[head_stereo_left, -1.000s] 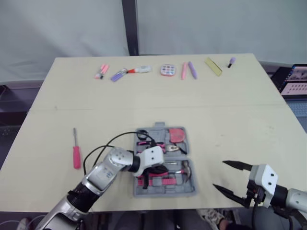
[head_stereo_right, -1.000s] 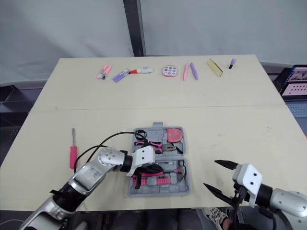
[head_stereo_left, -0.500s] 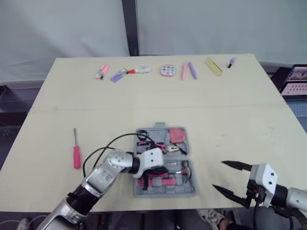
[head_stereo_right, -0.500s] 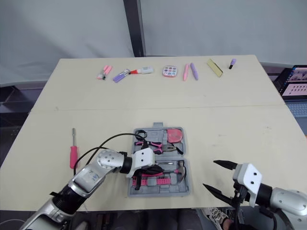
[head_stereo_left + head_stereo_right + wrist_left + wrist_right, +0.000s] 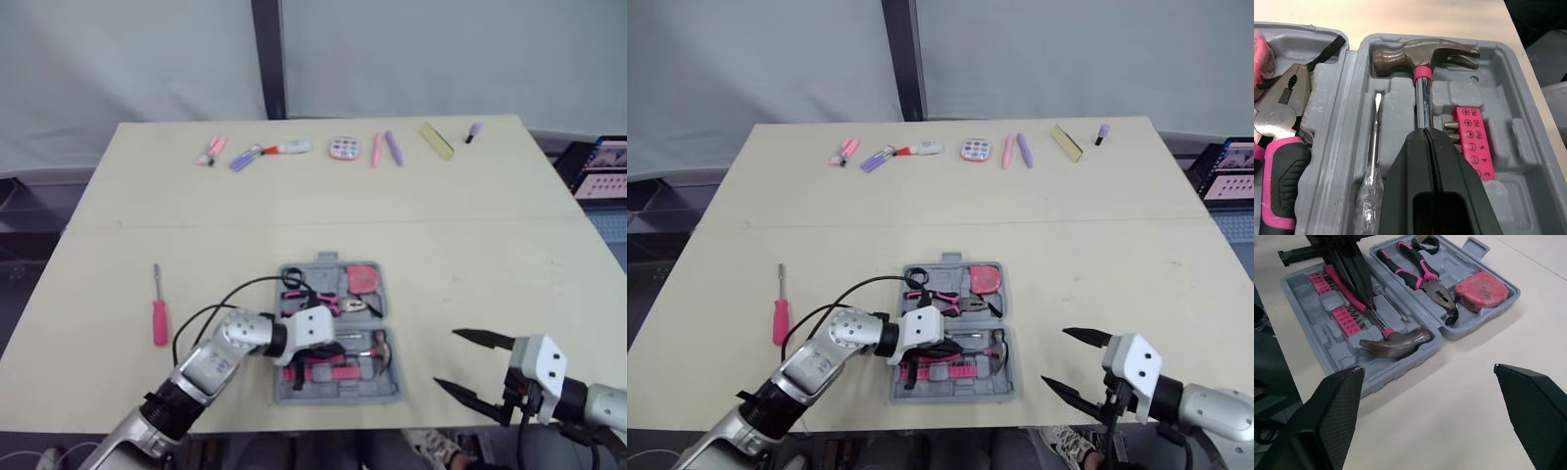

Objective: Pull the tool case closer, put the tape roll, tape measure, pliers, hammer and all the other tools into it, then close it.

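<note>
The grey tool case (image 5: 338, 393) lies open near the table's front edge. In its near half lie a hammer (image 5: 1422, 58), a clear-handled screwdriver (image 5: 1374, 142) and pink bit holders (image 5: 1471, 137). The far half holds pink-handled pliers (image 5: 1420, 271), a red tape measure (image 5: 1481, 286) and a black ring (image 5: 1425, 242). My left gripper (image 5: 1426, 131) is shut, its tips resting on the hammer's shaft inside the case. My right gripper (image 5: 446, 358) stands open to the right of the case with nothing between its fingers. A red screwdriver (image 5: 159, 318) lies on the table to the left.
Along the table's far edge lie pink markers (image 5: 209, 150), purple and red markers (image 5: 265, 151), a round palette (image 5: 344, 148), two pens (image 5: 384, 148), a yellow strip (image 5: 436, 139) and a small purple piece (image 5: 473, 129). A laptop (image 5: 602, 166) sits off the table's right side.
The whole picture has shifted a little. My left gripper stays shut over the hammer in the case, and the right gripper has not moved.
</note>
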